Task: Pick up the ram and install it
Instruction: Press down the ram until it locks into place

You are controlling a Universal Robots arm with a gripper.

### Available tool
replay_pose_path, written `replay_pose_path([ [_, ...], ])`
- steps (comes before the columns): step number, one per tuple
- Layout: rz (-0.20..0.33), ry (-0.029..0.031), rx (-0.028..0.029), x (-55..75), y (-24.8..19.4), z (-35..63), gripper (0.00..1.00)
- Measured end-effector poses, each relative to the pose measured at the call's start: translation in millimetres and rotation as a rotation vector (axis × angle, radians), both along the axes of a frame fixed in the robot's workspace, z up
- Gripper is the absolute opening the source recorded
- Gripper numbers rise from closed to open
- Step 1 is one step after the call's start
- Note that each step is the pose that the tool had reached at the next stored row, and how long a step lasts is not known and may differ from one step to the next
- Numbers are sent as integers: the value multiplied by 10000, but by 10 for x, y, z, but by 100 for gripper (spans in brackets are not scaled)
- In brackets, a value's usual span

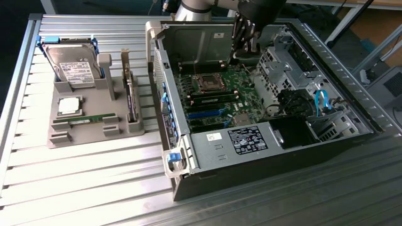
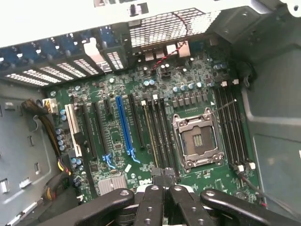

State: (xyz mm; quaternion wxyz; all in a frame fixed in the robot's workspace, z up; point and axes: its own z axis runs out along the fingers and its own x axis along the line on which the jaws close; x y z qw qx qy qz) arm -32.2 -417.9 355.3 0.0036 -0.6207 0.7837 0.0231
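Note:
The ram [image 1: 84, 118] is a slim green stick lying flat in the grey parts tray [image 1: 94, 136] at the exterior view's left, outside the computer case. My gripper [image 1: 242, 51] hangs inside the open case [image 1: 264, 155], over the far end of the green motherboard [image 1: 220, 101], well away from the tray. In the wrist view the gripper [image 2: 163, 181] is shut, its black fingers [image 2: 151, 202] pressed together with nothing between them. It sits above the long memory slots [image 2: 160, 136] beside the empty processor socket [image 2: 197, 141].
The tray also holds a hard drive [image 1: 74, 68], a square silver processor [image 1: 69, 106] and an upright dark card [image 1: 131, 101]. The case's metal walls, drive cage [image 1: 283, 70], power supply [image 1: 251, 141] and cables [image 1: 321, 101] crowd around the board. Everything stands on a slatted metal table [image 1: 88, 188].

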Motion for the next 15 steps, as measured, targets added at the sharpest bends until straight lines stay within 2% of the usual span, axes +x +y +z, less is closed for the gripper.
replay_pose_path([
  [7,-802,0,0,0,0,0,10],
  [10,-1391,0,0,0,0,-1,10],
  [15,-2662,0,-1,0,0,-1,10],
])
